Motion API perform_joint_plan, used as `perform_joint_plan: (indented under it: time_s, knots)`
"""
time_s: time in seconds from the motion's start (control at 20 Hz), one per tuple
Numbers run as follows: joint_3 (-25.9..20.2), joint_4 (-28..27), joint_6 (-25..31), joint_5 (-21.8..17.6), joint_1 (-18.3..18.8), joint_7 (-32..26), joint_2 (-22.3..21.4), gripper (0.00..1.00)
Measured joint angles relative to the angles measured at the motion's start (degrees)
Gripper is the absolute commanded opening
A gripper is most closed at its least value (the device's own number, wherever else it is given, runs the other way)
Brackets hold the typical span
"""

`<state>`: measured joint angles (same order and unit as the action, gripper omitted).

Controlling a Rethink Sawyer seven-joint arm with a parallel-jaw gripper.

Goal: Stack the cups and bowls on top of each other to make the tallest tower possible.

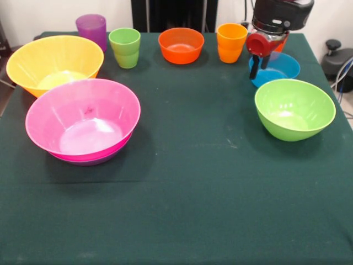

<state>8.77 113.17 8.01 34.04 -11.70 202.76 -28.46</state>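
My gripper (259, 73) hangs at the back right, right at the left rim of the small blue bowl (278, 70), which rests on the table. The light green bowl (295, 109) stands just in front of the blue one. The pink bowl (83, 118) sits nested in the purple bowl (88, 160) at the front left. The yellow bowl (54, 62) is behind them. Along the back stand the purple cup (92, 28), the light green cup (124, 47), the small orange bowl (181, 45), and a yellow-orange cup (231, 34).
The dark green tablecloth (187, 182) covers the whole table. The robot's black pedestal (168, 14) stands behind the back edge. A black object with cables (336, 58) sits off the table at the right.
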Motion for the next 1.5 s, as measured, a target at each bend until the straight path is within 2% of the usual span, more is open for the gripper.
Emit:
perform_joint_plan:
  time_s: [0.45,1.05,1.35,1.4,1.5]
  knots:
    - [-0.01,-0.01,-0.66,0.01,0.00,0.00,0.28,1.00]
    - [0.29,-0.22,-1.07,0.02,-1.17,0.00,5.67,1.00]
    - [1.04,-1.03,-1.05,0.02,-2.35,0.00,6.54,1.00]
    - [1.28,-1.39,-1.06,0.04,-2.99,0.00,6.59,0.00]
    - [1.26,-1.56,-0.91,0.04,-3.11,0.00,6.55,0.00]
